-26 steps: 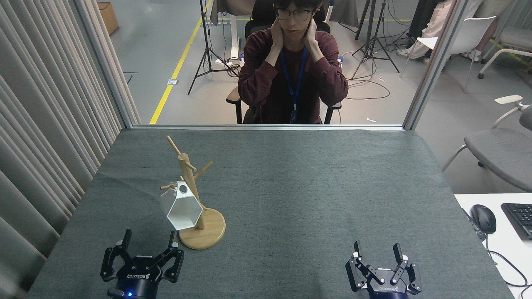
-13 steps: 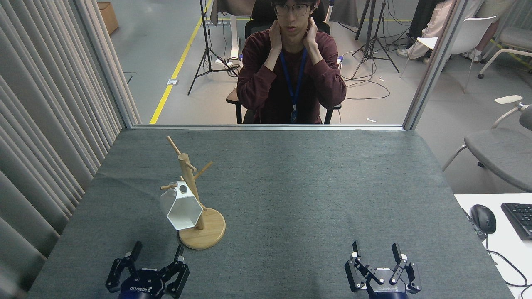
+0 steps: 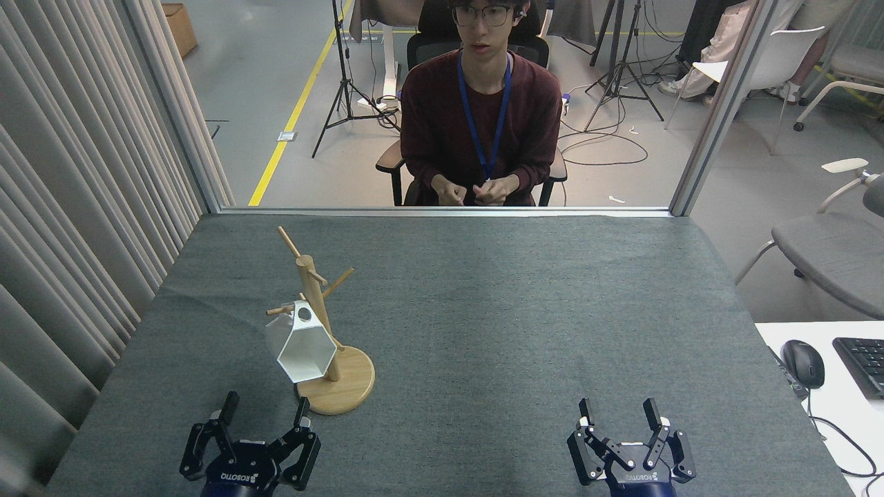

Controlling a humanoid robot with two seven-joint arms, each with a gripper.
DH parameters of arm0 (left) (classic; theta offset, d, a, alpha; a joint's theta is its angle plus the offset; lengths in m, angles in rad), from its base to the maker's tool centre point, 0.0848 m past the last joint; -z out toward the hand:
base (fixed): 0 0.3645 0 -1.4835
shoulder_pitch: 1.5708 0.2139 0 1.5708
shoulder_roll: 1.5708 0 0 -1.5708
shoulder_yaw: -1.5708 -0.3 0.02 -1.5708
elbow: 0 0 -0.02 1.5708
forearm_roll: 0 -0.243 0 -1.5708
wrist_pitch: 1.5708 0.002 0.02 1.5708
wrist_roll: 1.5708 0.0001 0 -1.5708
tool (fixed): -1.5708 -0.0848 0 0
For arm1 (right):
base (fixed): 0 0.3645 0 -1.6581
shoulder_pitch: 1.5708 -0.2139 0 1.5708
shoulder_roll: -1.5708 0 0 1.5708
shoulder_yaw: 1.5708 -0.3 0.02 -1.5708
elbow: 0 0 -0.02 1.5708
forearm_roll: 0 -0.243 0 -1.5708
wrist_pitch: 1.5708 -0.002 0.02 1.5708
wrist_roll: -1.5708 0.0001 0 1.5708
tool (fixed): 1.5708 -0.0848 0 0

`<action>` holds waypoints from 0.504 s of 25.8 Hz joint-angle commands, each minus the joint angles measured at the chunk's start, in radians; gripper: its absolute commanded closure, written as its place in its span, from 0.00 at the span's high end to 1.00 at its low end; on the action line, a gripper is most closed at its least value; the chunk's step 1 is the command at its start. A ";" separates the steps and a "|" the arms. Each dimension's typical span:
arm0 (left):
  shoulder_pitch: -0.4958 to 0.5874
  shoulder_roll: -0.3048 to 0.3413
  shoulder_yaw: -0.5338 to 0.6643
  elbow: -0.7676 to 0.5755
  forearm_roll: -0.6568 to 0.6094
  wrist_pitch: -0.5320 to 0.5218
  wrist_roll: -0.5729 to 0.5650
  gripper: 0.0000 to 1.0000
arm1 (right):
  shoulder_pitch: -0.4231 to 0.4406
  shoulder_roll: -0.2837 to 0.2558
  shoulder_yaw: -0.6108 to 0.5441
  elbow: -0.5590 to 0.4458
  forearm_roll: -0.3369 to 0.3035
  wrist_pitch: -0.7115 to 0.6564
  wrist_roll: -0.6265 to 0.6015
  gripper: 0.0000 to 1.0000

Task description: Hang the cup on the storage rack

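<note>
Both claws are seen low at the near edge of the desk [image 3: 483, 310] in the head view: the left claw [image 3: 264, 414] is spread wide and empty, just in front of the rack's base, and the right claw [image 3: 618, 413] is likewise spread wide and empty, well apart from it. The cup [image 3: 298, 348] is hung by its rim tab on a lower peg of the wooden rack [image 3: 314, 290], tilted, mouth toward the camera. A person [image 3: 481, 131] is seated behind the desk.
</note>
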 commanded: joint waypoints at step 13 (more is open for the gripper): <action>0.000 0.001 -0.085 0.003 -0.009 0.053 0.032 1.00 | 0.010 -0.033 -0.007 -0.056 -0.004 -0.045 0.059 0.98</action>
